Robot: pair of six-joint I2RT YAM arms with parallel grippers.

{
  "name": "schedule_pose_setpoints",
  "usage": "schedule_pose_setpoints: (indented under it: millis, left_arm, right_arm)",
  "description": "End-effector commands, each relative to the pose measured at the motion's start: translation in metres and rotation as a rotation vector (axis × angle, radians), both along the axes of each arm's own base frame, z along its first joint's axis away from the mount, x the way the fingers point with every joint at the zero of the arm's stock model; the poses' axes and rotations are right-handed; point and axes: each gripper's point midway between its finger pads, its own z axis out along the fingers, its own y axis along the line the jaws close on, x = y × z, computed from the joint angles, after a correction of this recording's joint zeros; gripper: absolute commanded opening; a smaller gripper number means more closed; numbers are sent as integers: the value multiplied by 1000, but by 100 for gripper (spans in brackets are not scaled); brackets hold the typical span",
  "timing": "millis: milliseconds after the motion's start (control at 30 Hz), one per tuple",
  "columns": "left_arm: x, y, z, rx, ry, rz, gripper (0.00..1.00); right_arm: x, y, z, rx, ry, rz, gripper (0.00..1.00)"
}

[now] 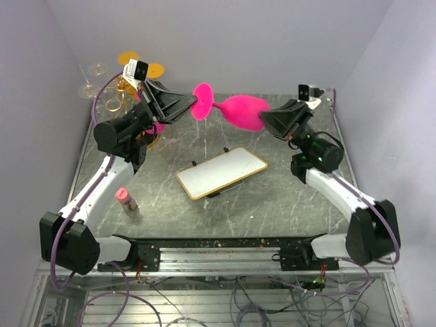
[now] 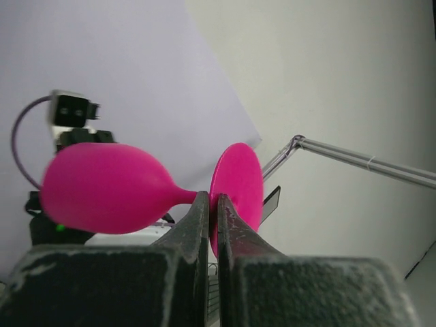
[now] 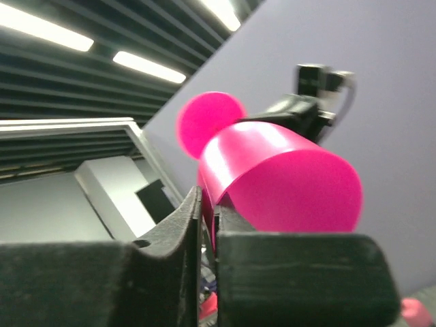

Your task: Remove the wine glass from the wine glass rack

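Note:
A pink wine glass [image 1: 235,110] hangs sideways in the air between both arms, above the back of the table. My left gripper [image 1: 195,104] is shut on its round foot [image 2: 238,180]. My right gripper [image 1: 264,120] is shut on the rim of its bowl [image 3: 286,177]. The gold wine glass rack [image 1: 126,88] stands at the back left, behind my left arm, with orange discs at its top and clear glasses on its left. In the left wrist view the bowl [image 2: 109,187] lies to the left of the fingers [image 2: 194,218].
A white board with a wooden rim [image 1: 221,172] lies flat in the middle of the table [image 1: 286,197]. A small pink-capped bottle [image 1: 126,199] stands near my left arm. Another pink glass [image 1: 155,127] shows partly behind the left arm by the rack.

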Motion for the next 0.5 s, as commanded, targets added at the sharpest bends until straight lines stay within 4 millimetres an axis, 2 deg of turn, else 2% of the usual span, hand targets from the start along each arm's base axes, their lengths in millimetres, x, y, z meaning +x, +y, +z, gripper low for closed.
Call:
schedule_pose_setpoints:
  millis: [0,67,133,167,233,300,400,467]
  left_arm:
    - [-8,0,3,-22,-61,16,15]
    - [-2,-2,-2,6,-41,48,35]
    - [2,-3,-8,54,-31,105,56]
    - [8,-4,-15,84,-3,140,64]
    - [17,-3,-29,144,13,235,78]
    - [28,0,-45,225,52,329,87]
    - [39,8,-74,360,116,448,91]
    - [40,15,-85,420,140,507,91]
  right_arm:
    - [-51,-29,45,140,-155,-59,0]
    - [-40,-30,47,118,-36,-105,0]
    - [-19,-31,45,59,121,-195,0]
    - [8,-27,26,-37,294,-275,0]
    - [26,-44,21,-126,433,-482,0]
    - [38,-70,15,-150,499,-672,0]
    - [60,-102,-13,-197,661,-892,0]
    - [73,-114,-38,-266,765,-983,0]
